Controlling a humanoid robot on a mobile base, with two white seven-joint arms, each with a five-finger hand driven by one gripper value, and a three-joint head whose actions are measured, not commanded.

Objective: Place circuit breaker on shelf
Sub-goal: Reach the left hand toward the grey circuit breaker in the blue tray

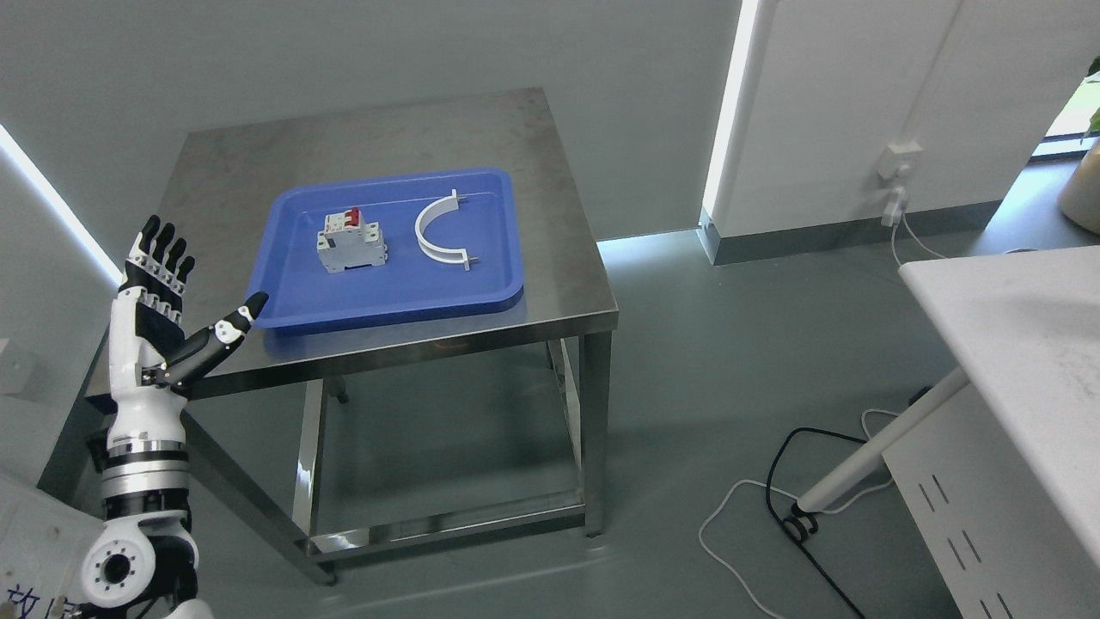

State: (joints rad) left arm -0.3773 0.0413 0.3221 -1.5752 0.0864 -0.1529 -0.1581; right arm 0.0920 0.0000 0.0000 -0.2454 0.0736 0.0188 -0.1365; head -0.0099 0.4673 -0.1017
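Steel table (550, 284), unlabelled circuit breaker (351, 242)

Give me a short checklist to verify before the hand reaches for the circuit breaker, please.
1. Left hand empty, fingers spread: ok.
2. Circuit breaker in view, lying in the blue tray: ok.
3. Breaker apart from the white curved clip: ok.
4. Tray fully on the metal table: ok.
5. Hand close enough to grasp: not ok, it is raised left of the tray.
6. Shelf in view: not ok, none is visible.
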